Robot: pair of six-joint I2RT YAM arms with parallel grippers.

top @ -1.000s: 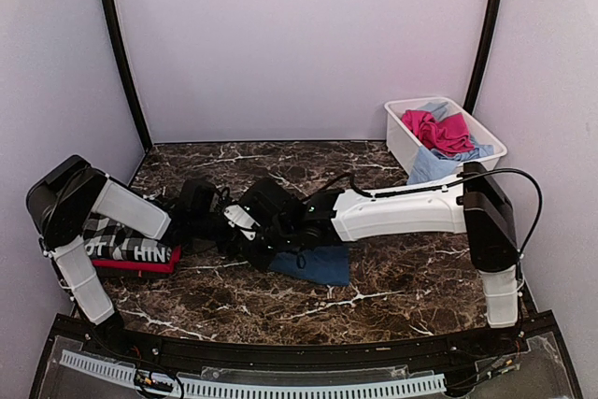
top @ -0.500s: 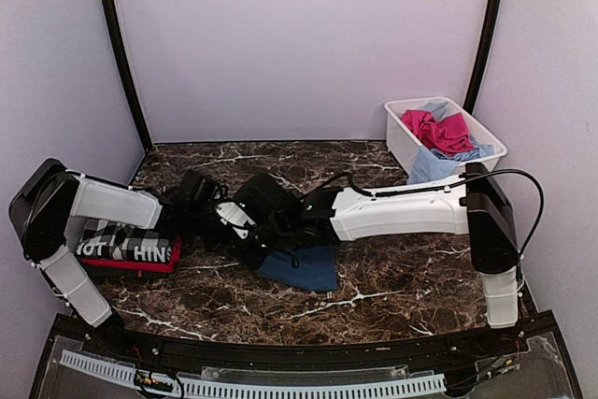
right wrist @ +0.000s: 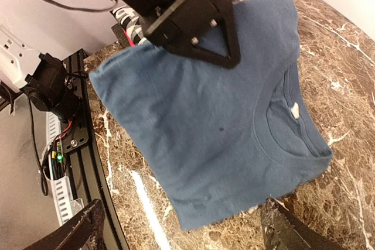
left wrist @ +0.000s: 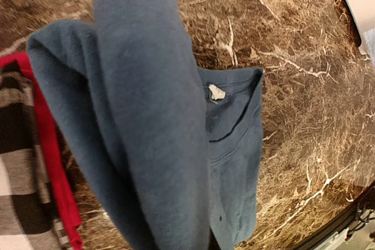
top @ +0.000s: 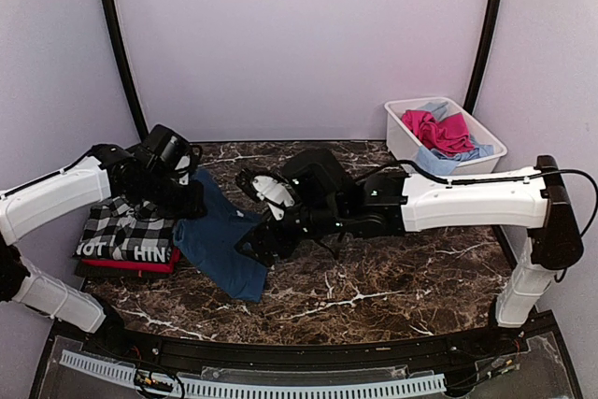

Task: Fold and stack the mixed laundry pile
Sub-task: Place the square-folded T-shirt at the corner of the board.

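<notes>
Right wrist, navy tee [right wrist: 205,127], smooth, collar visible

Navy tee [top: 220,245] hangs half-lifted, lower end on marble, beside checked-and-red stack [top: 121,231].

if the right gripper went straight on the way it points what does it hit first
Most likely the navy blue tee: the right gripper, jaws open, points at its flat part, with nothing between in the wrist view. The left gripper, shut on the tee's far edge, lies further on.
</notes>
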